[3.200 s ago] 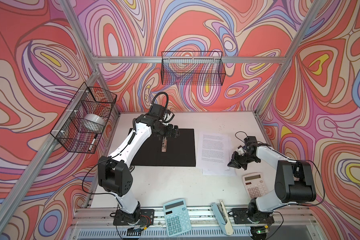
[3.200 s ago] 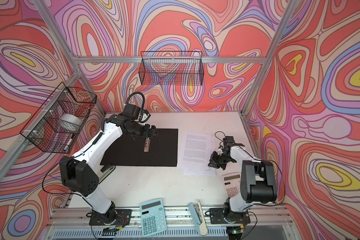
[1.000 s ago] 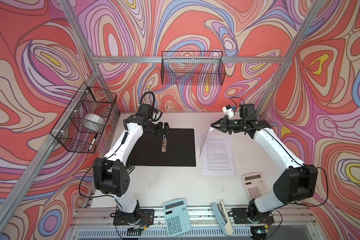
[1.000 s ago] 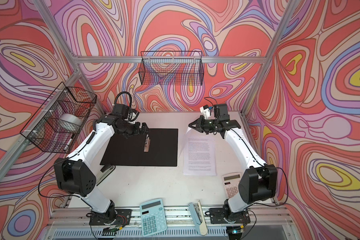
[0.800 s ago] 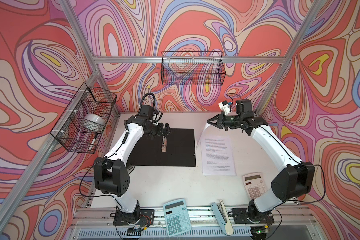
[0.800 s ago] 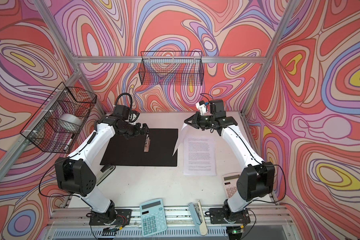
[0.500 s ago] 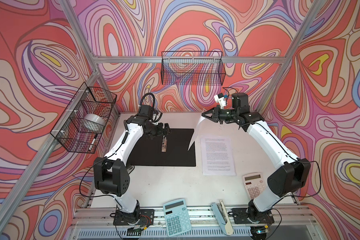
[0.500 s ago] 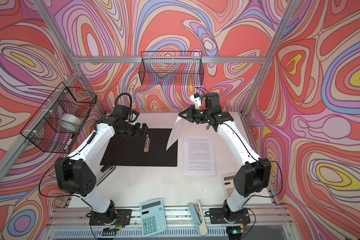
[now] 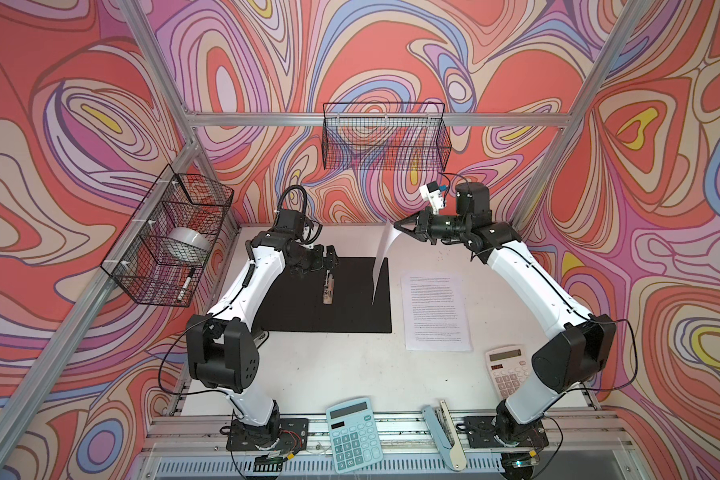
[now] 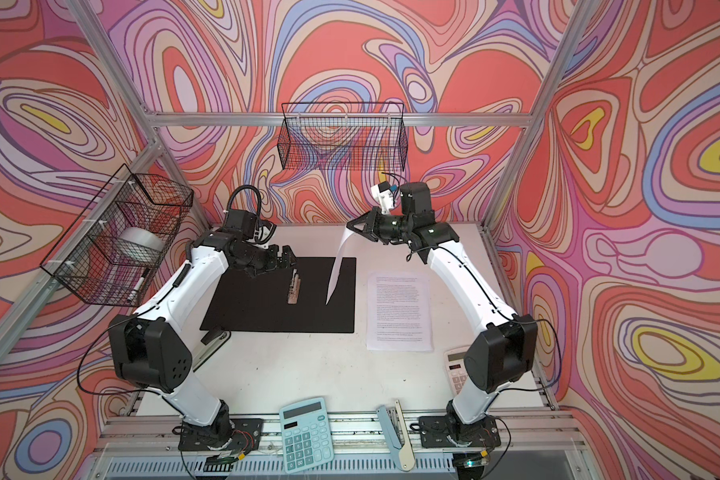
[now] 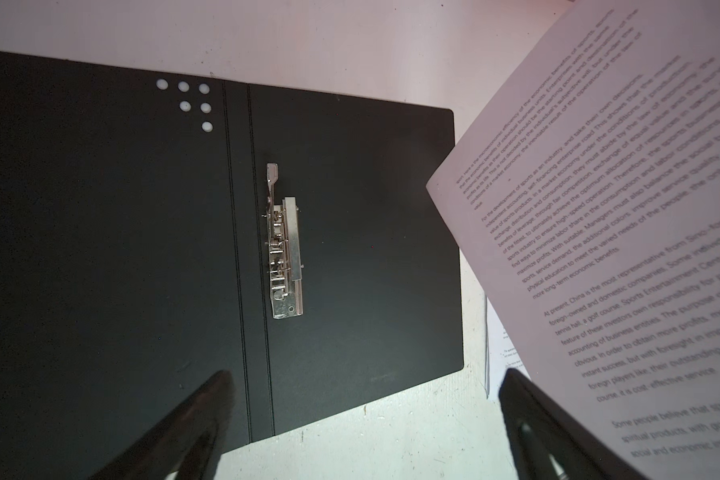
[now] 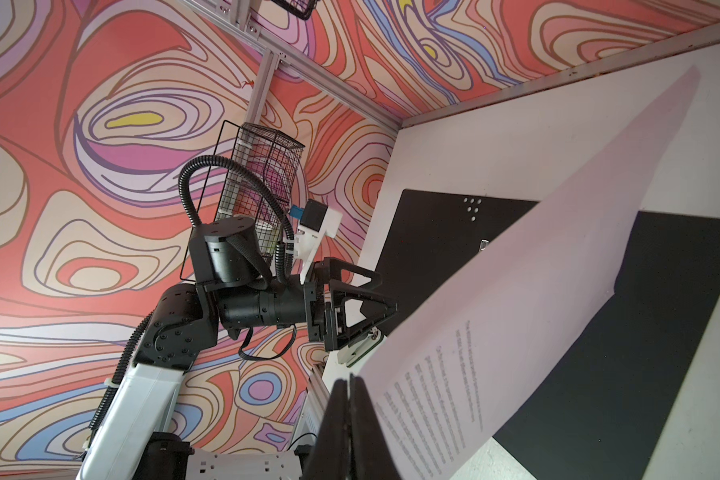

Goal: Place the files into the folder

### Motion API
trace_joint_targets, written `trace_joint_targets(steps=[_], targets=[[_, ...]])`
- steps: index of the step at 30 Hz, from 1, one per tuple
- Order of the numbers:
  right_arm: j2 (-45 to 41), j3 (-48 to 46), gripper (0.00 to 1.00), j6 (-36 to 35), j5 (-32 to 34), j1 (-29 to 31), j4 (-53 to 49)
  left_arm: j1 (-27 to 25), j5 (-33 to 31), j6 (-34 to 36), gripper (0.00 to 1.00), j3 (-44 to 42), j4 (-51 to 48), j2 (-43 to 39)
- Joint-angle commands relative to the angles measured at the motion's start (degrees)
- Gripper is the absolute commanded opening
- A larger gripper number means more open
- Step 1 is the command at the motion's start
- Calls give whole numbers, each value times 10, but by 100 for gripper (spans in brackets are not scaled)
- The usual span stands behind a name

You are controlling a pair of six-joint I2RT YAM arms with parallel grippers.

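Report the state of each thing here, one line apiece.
folder, open flat, black inside up.
metal clip, nothing under it.
held sheet, hanging in the air over folder.
sheets on table, flat, beside folder.
left gripper, jaws open, empty.
right gripper, jaws shut on held sheet.

swirl-patterned red and purple walls [image 9: 100, 104] enclose a white table [image 9: 329, 365] framed by aluminium rails [image 9: 267, 119].

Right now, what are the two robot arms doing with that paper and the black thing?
The right gripper is shut on one printed sheet, which hangs over the right edge of the open black folder. The left gripper hovers open above the folder near its metal clip. The other sheets lie on the table beside the folder, not yet filed.
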Motion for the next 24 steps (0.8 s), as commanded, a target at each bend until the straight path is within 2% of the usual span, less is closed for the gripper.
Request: trace_joint_targets(steps=[1,12,24], targets=[[-10,-23,0,-3,16,2,17,3,-9,-3,100,3,5,-13],[-35,-136,0,-6,48,2,28,3,-5,-3,100,1,5,-11],[-81,-210,0,-30,136,2,-22,3,4,-6,100,1,6,-3]])
